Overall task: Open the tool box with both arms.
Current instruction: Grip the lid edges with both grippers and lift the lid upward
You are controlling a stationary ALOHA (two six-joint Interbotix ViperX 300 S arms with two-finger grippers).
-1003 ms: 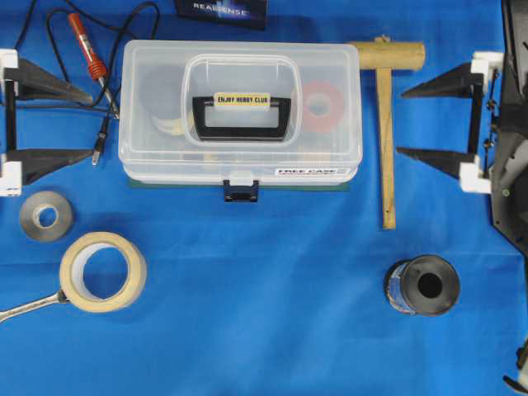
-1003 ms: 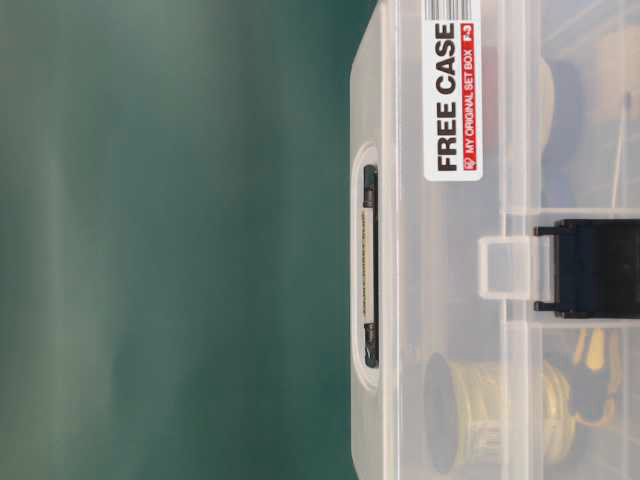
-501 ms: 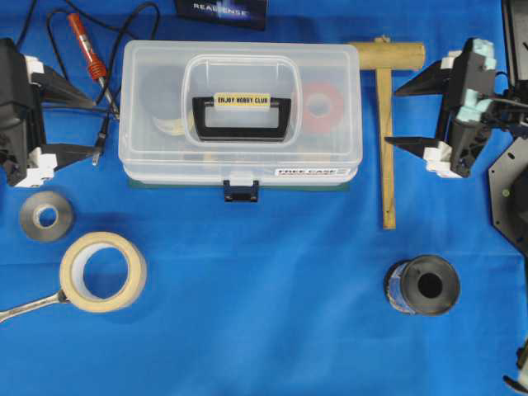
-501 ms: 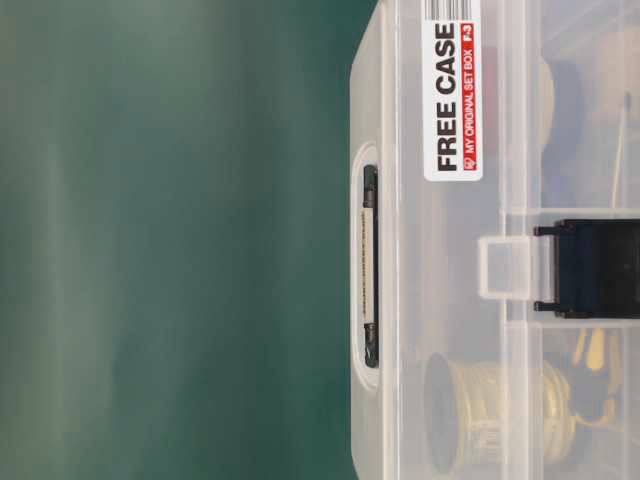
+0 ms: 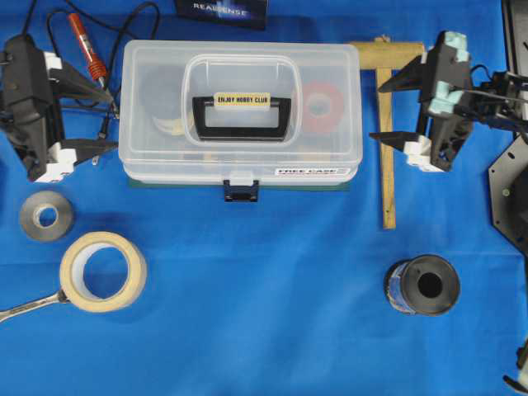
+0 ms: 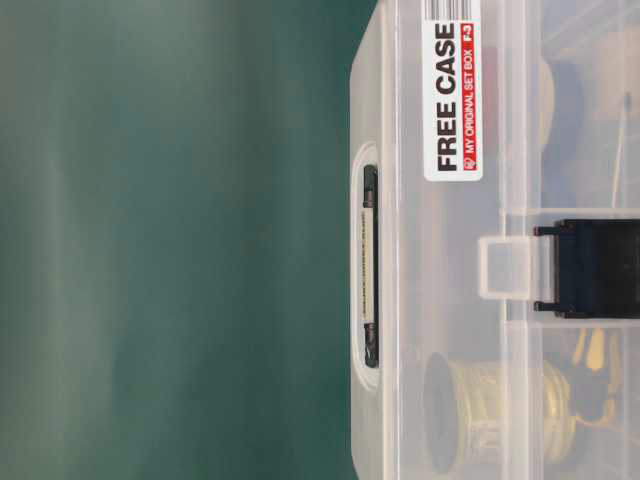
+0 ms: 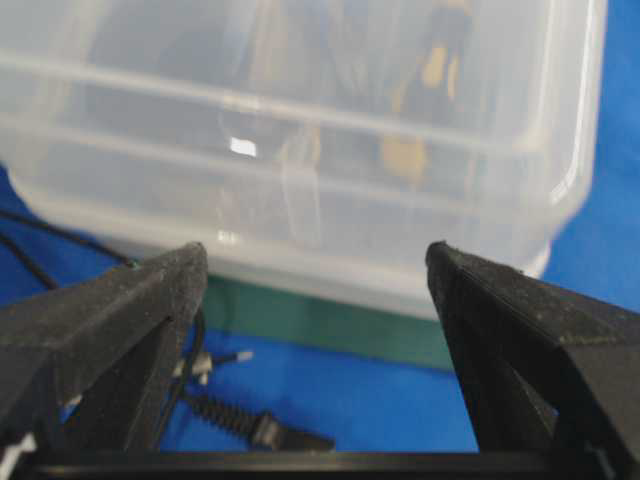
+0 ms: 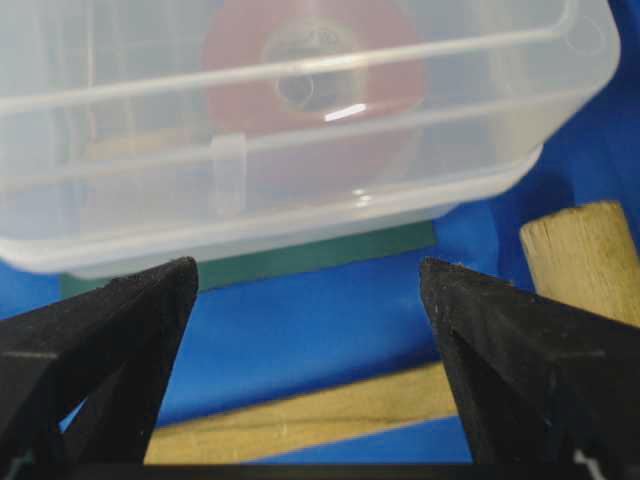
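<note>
In the table-level view the tool box (image 6: 450, 300) is cut off by the top, right and bottom edges, and its contents blur behind the cloudy plastic. Overhead, a wrench (image 5: 29, 307) runs off the left edge under a tape roll (image 5: 102, 271). A dark card (image 5: 221, 10) is clipped at the top.

A blue tabletop (image 5: 272, 272) carries everything: the clear tool box (image 5: 239, 111) sits near the back middle on a thin green mat (image 5: 289, 186), with a wooden mallet (image 5: 385, 124) just to its right and a red-handled soldering iron (image 5: 86, 46) with black leads to its left. Nearer the front lie a small grey tape roll (image 5: 45, 216), a larger cream tape roll (image 5: 102, 271) with a metal wrench (image 5: 29, 306) touching it, and, well apart at right, a dark spool (image 5: 422, 285).
</note>
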